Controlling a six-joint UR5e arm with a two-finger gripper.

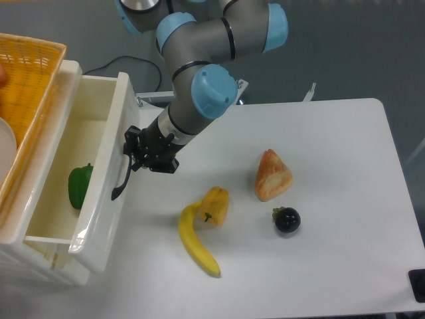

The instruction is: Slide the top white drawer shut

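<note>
From the fixed camera, the deep glossy white plastic top drawer is sitting part-open at the table's left, a green pepper inside. The black two-finger gripper is pressing by the dark curved handle — fingers' spacing I cannot tell. Best pushing squarely along the slide — avoiding skew.

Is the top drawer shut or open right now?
Open. The top drawer sticks out from the cabinet, its inside exposed with a green pepper in it.
</note>
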